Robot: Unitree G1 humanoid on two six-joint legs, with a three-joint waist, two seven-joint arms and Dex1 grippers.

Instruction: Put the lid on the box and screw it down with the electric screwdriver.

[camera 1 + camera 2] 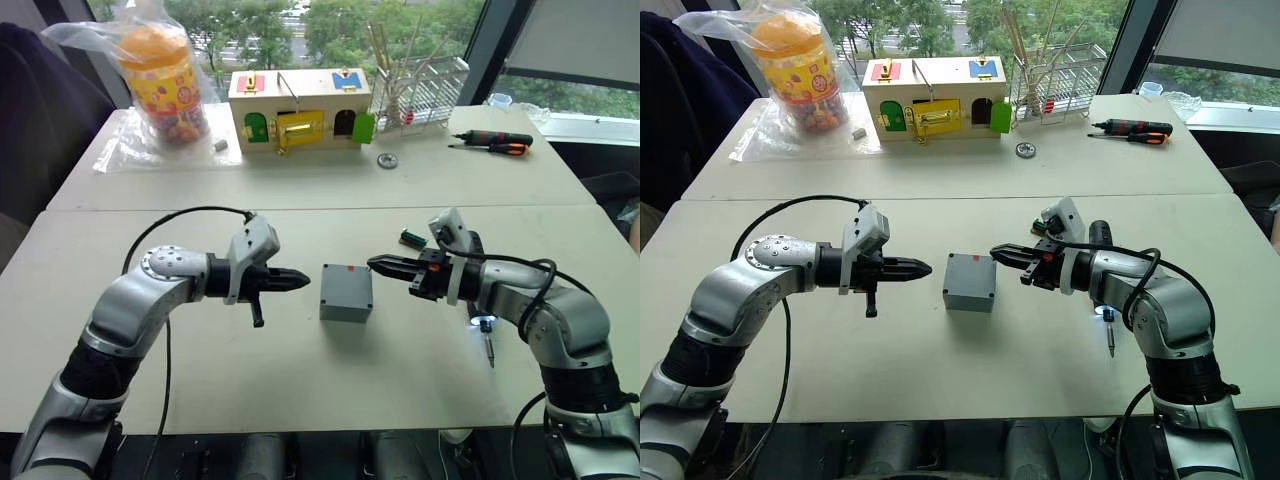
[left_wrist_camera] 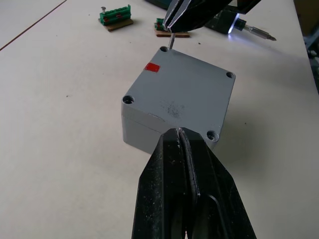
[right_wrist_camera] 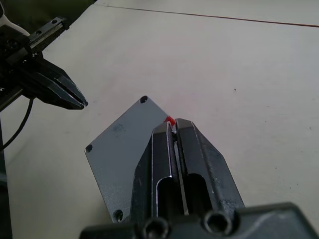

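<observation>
Squarely in the middle of the pale table (image 1: 200, 380): small grey plastic cube-like box (image 2: 139, 132), already topped with the shallow square grey plastic lid (image 2: 184, 89), flush, seam visible just below the upper edge. Four screw holes at the lid's corners, small red mark beside one of them.

To the box's left, level with it and just short of its side: left gripper (image 1: 300, 282), black fingers pressed together on nothing, pointing at the box.

To the box's right: right gripper (image 1: 375, 264), fingers pinched on a small metal screw (image 2: 170, 41), held point-down just above the corner hole by the red mark.

Under the right forearm, lying on the table well clear of the box: thick black cylindrical electric screwdriver (image 1: 487, 335), light glowing near the tip, metal bit pointing toward the robot.

Beyond the box: two small green terminal blocks (image 2: 115, 18). On the far table: wooden box with coloured doors (image 1: 298, 110), clear bag holding an orange-lidded jar (image 1: 160, 75), and thin black-and-orange hand screwdrivers (image 1: 495, 142).
</observation>
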